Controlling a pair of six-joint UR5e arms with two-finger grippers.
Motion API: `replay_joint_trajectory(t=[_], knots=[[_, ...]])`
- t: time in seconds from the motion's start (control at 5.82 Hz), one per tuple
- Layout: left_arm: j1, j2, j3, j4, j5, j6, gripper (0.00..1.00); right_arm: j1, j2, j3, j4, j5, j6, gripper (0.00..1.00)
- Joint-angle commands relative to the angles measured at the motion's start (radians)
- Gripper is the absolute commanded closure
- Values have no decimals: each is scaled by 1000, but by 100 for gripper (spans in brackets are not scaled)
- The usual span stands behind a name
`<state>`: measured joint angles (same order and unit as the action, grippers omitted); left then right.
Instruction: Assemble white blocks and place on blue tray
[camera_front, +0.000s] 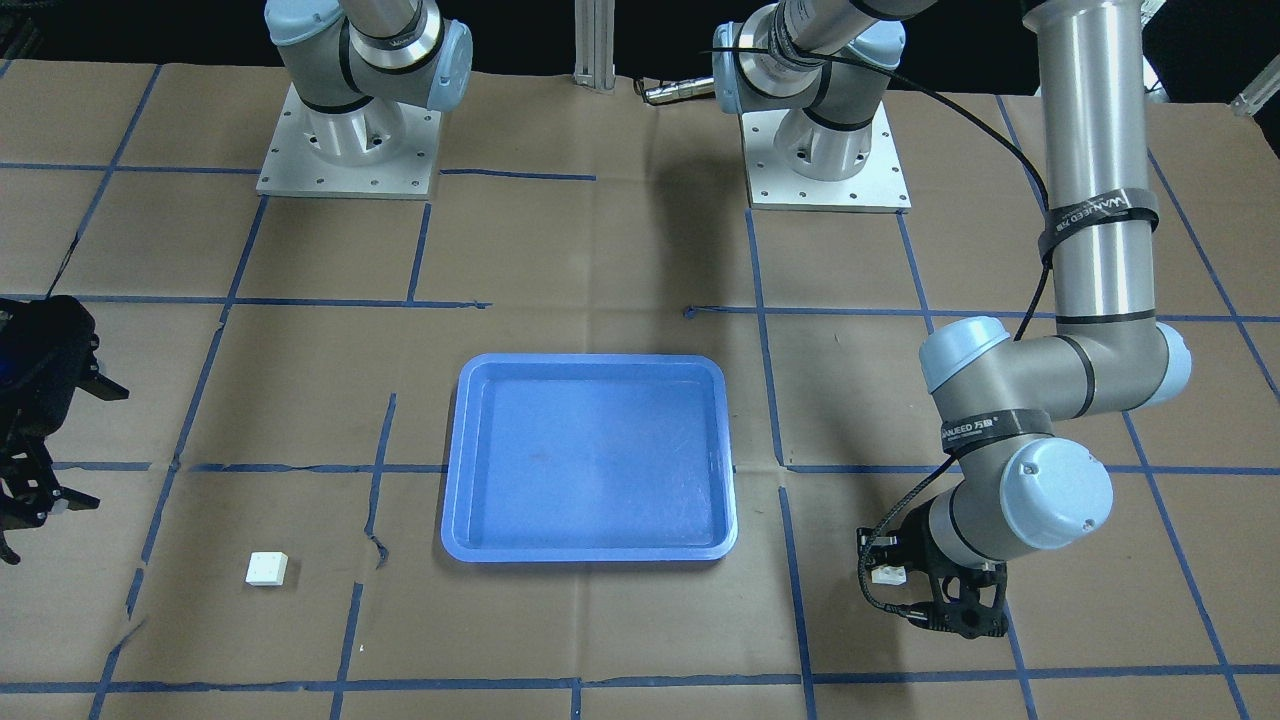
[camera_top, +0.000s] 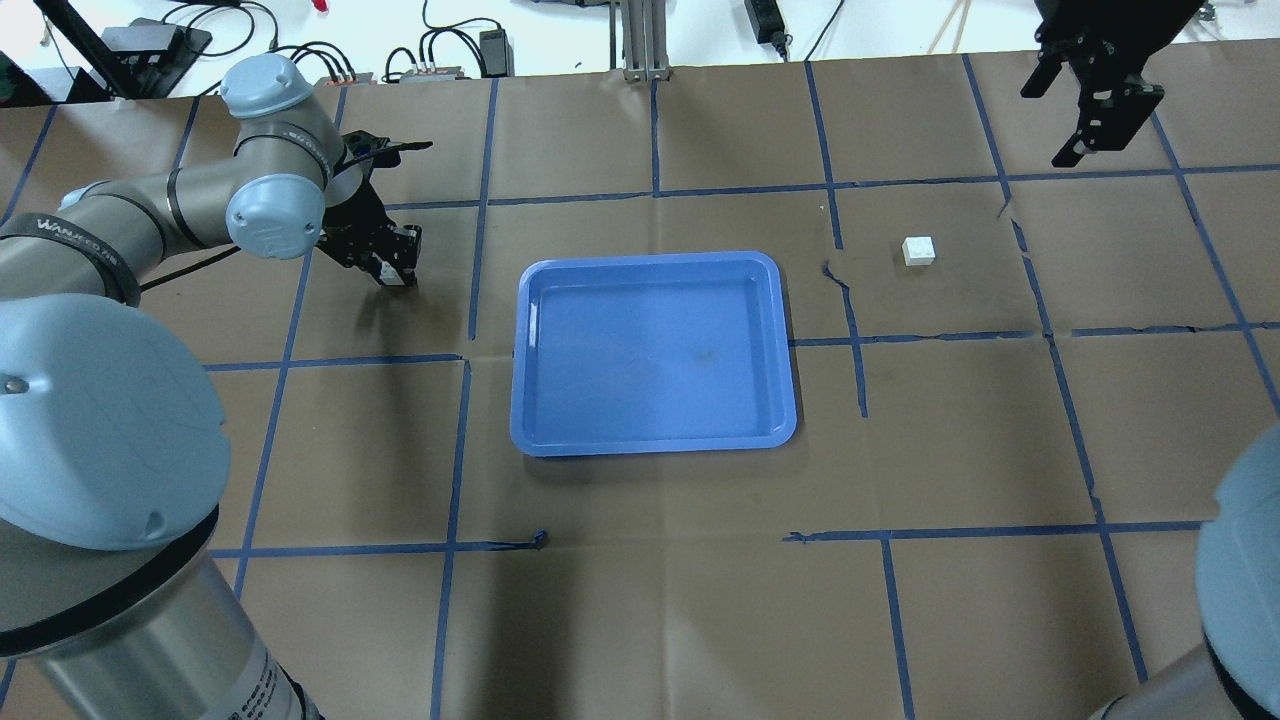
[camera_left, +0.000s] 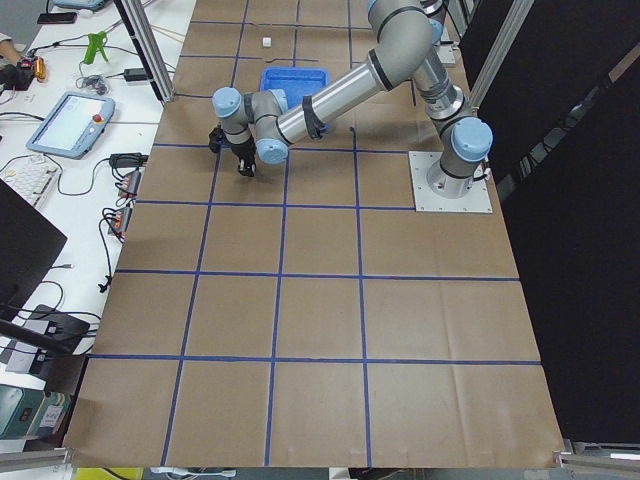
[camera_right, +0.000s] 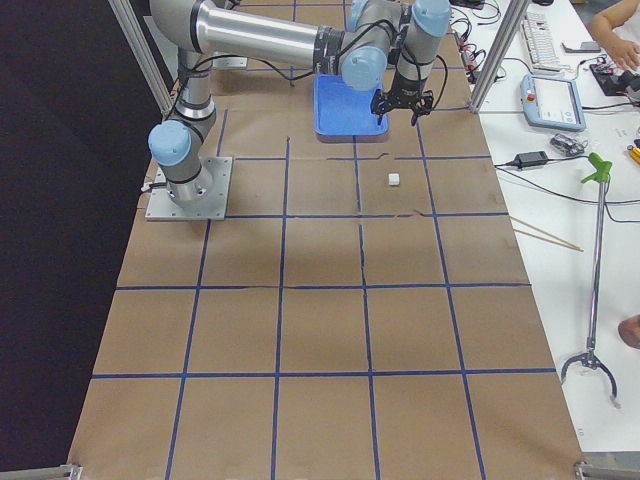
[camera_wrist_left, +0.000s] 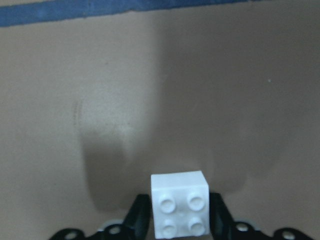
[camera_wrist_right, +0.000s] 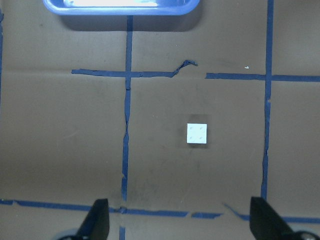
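Note:
One white block (camera_front: 267, 568) lies alone on the brown paper, also in the overhead view (camera_top: 918, 250) and the right wrist view (camera_wrist_right: 197, 133). My right gripper (camera_wrist_right: 181, 220) (camera_top: 1075, 115) is open and empty, raised well to one side of that block. My left gripper (camera_front: 890, 572) is closing on the other white block (camera_wrist_left: 181, 210), studs facing the camera, held low over the paper to one side of the blue tray (camera_top: 650, 446). The tray (camera_front: 590, 551) sits mid-table with nothing in it.
The table is covered in brown paper with a grid of blue tape lines (camera_top: 655, 192). The two arm bases (camera_front: 348, 150) stand at the robot's edge. A tray rim shows at the top of the right wrist view (camera_wrist_right: 120, 6).

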<state>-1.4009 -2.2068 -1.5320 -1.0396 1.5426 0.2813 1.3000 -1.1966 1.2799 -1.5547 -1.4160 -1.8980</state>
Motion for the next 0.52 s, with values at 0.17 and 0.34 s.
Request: replay_joint_trajectory(t=[0.17, 0.34], knots=[[-80, 62, -29, -4, -1, 569, 93, -34, 20, 158, -164, 170, -38, 0], [-125, 114, -51, -2, -4, 828, 89, -72, 20, 246, -258, 245, -47, 0]])
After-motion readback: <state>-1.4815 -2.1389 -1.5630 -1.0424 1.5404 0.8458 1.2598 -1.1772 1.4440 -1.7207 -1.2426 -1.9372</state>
